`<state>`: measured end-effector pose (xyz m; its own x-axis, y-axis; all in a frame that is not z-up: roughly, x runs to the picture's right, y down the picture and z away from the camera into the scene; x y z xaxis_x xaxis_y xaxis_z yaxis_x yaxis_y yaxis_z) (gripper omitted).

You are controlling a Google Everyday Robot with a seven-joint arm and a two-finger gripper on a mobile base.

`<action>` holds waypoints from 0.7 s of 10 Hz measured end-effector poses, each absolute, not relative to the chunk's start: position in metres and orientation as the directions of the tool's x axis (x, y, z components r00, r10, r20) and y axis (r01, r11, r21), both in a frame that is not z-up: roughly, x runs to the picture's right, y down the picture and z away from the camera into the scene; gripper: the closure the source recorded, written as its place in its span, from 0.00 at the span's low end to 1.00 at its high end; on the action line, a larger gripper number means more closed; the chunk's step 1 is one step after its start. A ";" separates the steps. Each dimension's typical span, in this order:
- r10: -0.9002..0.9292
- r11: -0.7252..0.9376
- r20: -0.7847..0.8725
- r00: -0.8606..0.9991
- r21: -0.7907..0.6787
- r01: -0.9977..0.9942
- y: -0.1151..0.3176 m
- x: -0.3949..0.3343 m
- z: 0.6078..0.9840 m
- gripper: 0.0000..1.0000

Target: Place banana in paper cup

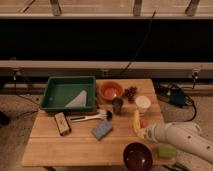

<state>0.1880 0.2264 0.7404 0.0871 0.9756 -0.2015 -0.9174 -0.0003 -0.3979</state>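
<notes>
The banana [135,121] shows against the wooden table [50,147], pale yellow and slim, pointing toward the front edge. Just behind it and to the right stands the white paper cup [143,103], upright, with its round rim showing. My white arm reaches in from the lower right. My gripper [145,133] is at the arm's end, right at the banana's near tip. Whether it touches the banana cannot be made out.
A small dark cup [117,105] stands left of the paper cup, with an orange bowl [111,90] and dark grapes [131,92] behind. A green tray [69,93] sits back left. A brush [90,117], blue sponge [101,130], brown bar [62,123], dark bowl [137,156] and green item [166,150] lie nearby.
</notes>
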 end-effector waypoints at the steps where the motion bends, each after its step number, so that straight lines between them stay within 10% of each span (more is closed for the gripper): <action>1: 0.976 0.002 -0.199 0.087 -0.393 -0.920 0.222 0.193 0.741 0.92; 7: 0.981 0.018 -0.169 0.093 -0.400 -0.916 0.203 0.211 0.723 0.92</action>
